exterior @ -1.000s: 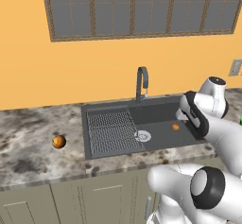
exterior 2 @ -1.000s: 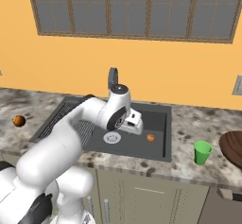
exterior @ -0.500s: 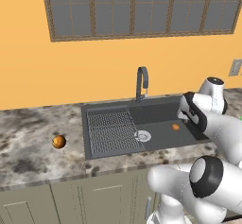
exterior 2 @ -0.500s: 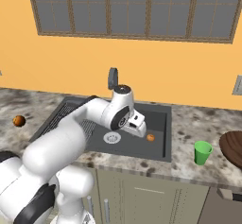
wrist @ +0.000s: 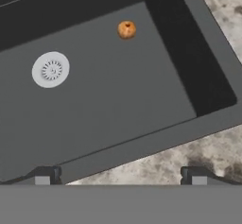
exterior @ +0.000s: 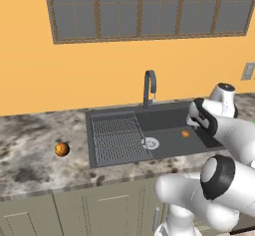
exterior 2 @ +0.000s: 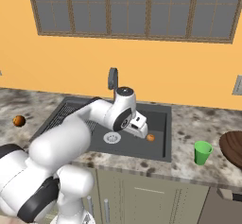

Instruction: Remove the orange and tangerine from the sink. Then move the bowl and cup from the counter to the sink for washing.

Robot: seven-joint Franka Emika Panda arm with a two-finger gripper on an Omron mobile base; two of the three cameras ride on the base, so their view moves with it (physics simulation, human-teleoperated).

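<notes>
- Resting on the speckled grey-brown stone worktop well to the left of the basin was a small round orange fruit, the larger and darker of the two fruits, apart from everything else; the right base view showed it too, at the far left edge.
- Set into that worktop was the wide dark grey rectangular sink, with a ribbed draining grid in its left part, a round silver drain near the middle, and a curved dark faucet standing behind its back rim.
- On the flat sink floor, to the right of the drain and apart from it, lay a second, smaller round orange fruit; in the hand view it sat near the sink's far right wall.
- Above the right part of the sink hung the white arm's two-finger gripper, just left of the smaller fruit in the right base view and not touching it; the jaws stood wide open with nothing between them, their two dark tips far apart at the bottom of the hand view.
- On the worktop right of the sink stood a small bright green cylindrical cup, upright.
- Just beyond the cup, at the right edge, sat a wide round reddish-brown, wood-looking bowl, partly cut off by the frame.
</notes>
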